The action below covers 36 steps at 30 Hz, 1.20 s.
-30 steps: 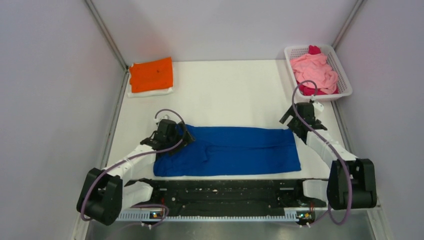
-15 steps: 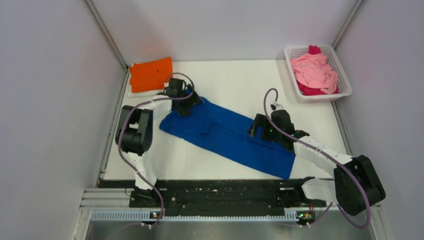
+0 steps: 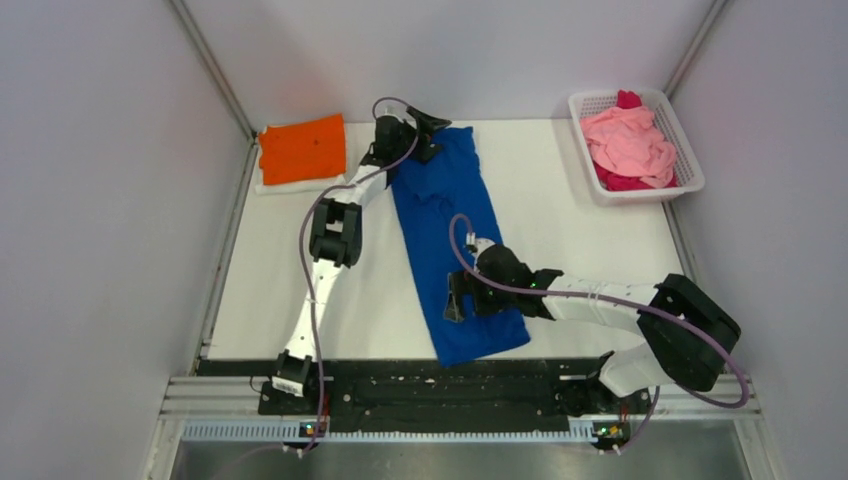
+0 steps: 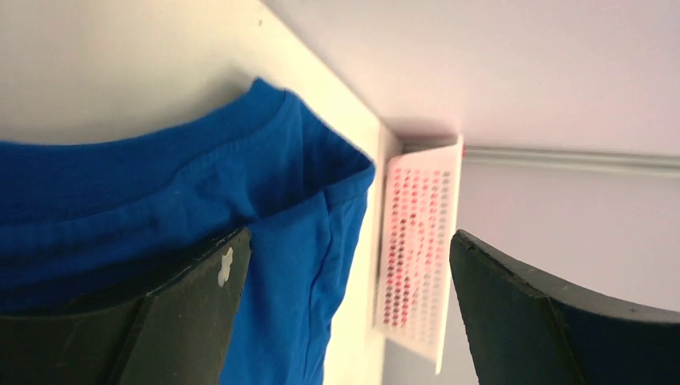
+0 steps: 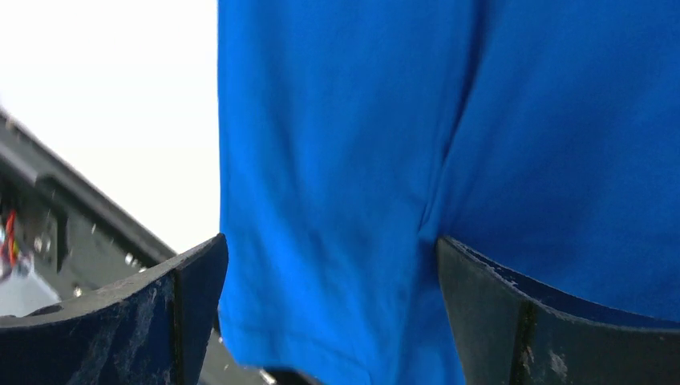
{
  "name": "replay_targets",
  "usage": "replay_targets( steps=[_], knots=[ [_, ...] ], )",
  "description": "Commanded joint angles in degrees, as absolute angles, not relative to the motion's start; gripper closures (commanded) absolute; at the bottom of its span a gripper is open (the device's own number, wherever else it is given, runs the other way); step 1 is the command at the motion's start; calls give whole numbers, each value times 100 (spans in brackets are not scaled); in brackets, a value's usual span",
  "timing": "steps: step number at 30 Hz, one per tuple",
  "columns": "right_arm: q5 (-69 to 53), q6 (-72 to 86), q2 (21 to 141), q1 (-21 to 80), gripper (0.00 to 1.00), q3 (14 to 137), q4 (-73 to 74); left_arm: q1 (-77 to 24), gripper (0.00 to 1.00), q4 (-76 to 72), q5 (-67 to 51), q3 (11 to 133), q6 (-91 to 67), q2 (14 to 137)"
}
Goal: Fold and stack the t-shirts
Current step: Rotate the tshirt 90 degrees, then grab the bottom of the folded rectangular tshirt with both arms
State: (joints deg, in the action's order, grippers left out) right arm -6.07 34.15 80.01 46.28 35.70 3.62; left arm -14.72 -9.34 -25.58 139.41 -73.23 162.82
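The royal-blue t-shirt (image 3: 450, 220), folded into a long strip, lies lengthwise from the back middle of the table to the front edge. My left gripper (image 3: 425, 125) is open at its far end; in the left wrist view (image 4: 349, 241) one finger rests over the blue cloth (image 4: 160, 200) by the collar. My right gripper (image 3: 455, 295) is open just above the shirt's near part; the right wrist view (image 5: 330, 241) shows blue cloth (image 5: 361, 160) between its spread fingers. A folded orange t-shirt (image 3: 302, 148) lies at the back left. Pink (image 3: 628, 140) and magenta (image 3: 625, 182) t-shirts sit crumpled in the basket.
The white mesh basket (image 3: 690, 170) stands at the back right and also shows in the left wrist view (image 4: 413, 257). A white folded cloth (image 3: 300, 185) lies under the orange t-shirt. Grey walls close the sides and back. The black rail (image 3: 430, 385) runs along the front.
The blue t-shirt has swung from lying across the front to lying lengthwise. My left arm has reached to the back middle; my right arm has swept left to the shirt's near part.
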Motion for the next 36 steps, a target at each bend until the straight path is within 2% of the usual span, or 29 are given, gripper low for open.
replay_targets(
  steps=[1, 8, 15, 19, 22, 26, 29, 32, 36],
  knots=[
    [-1212, 3209, 8134, 5259, 1, 4038, 614, -1613, 1, -1600, -1751, 14237, -8166, 16813],
    [-1650, 3278, 8148, 5311, 1, 4091, 154, -1759, 1, -2002, -1249, 14226, -7830, 16698],
    [-548, 3255, 7183, 5309, 1, 4185, 964, -1793, 1, -1214, -1649, 14021, -6848, 15630],
    [368, 3345, 6231, 5166, 1, 4197, 1801, -1822, 1, -922, -2143, 12712, -6167, 14055],
    [806, 3675, 5638, 4896, 1, 4078, 2582, -2003, 1, -85, -1881, 11496, -5420, 12554],
    [627, 4029, 5100, 4445, 1, 3777, 3247, -2268, 1, 779, -1314, 9702, -4800, 10732],
    [366, 4059, 4985, 4415, 2, 3480, 3355, -2525, 1, 648, -863, 7754, -4763, 9267],
    [164, 4060, 5044, 4403, 7, 3201, 3393, -3013, 1, 704, -478, 6199, -4647, 8074],
    [33, 4073, 5194, 4395, 22, 2978, 3429, -3421, 3, 1381, -581, 4702, -4608, 7008]
  ],
)
